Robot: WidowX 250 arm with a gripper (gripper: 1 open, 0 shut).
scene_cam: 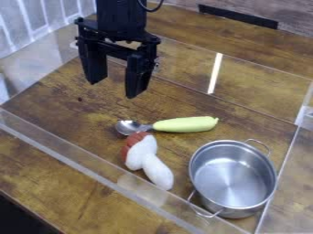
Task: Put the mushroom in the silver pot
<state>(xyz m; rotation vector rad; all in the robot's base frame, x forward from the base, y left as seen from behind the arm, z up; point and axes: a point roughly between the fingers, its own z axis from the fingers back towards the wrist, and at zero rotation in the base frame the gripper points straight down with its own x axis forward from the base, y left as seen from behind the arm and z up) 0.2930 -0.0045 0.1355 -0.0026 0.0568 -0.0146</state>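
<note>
The mushroom (148, 160) lies flat on the wooden counter (73, 101) at lower centre of the frame, its long axis slanting from the reddish-brown cap at upper left to the white stem end at lower right. The silver pot (232, 176) stands upright just to its right, near but apart. The pincer (113, 80) hangs at upper left, pointing down, fingers spread wide and holding nothing, well apart from the mushroom.

1. No text, label, brand, number or sign can be read on anything in view
</note>
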